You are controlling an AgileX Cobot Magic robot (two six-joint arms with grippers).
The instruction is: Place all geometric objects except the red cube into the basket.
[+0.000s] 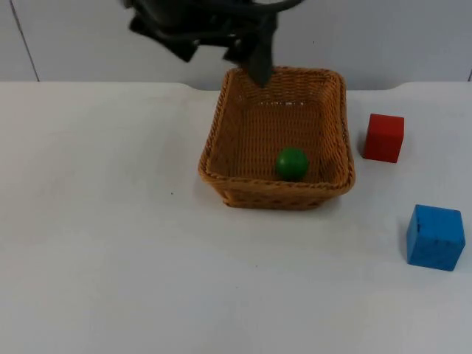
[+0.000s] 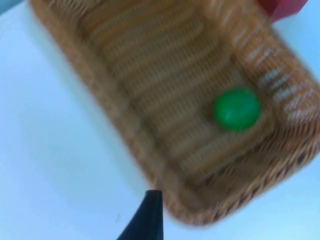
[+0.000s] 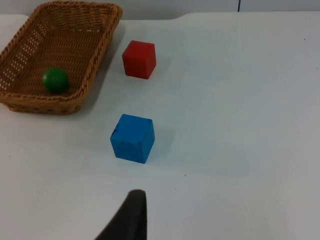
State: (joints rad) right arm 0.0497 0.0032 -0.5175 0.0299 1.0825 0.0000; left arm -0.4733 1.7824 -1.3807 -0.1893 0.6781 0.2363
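1. Top view: a rectangular woven wicker basket (image 1: 335, 110) is seen standing on the white worktop (image 1: 110, 243), close to the grey partition wall (image 1: 398, 37).
2. A green ball (image 1: 292, 163) is seen lying inside the basket, near its front wall.
3. A red cube (image 1: 383, 137) is placed on the worktop just beside the basket's right wall, apart from it.
4. A blue cube (image 1: 435, 237) is placed on the worktop in front of the red cube, well apart from the basket.
5. The left gripper (image 1: 259, 70) is held above the basket's far rim, with its arm reaching in along the wall; whether its fingers are apart or together cannot be told.
6. Left wrist view: the basket (image 2: 125, 130), the green ball (image 2: 237, 109) on its floor and a part of the red cube (image 2: 282, 7) beyond its rim are made out.
7. Right wrist view: the blue cube (image 3: 132, 138), the red cube (image 3: 139, 59) behind it, and the basket (image 3: 95, 60) with the green ball (image 3: 55, 79) are seen; the state of the right gripper's fingers cannot be told.
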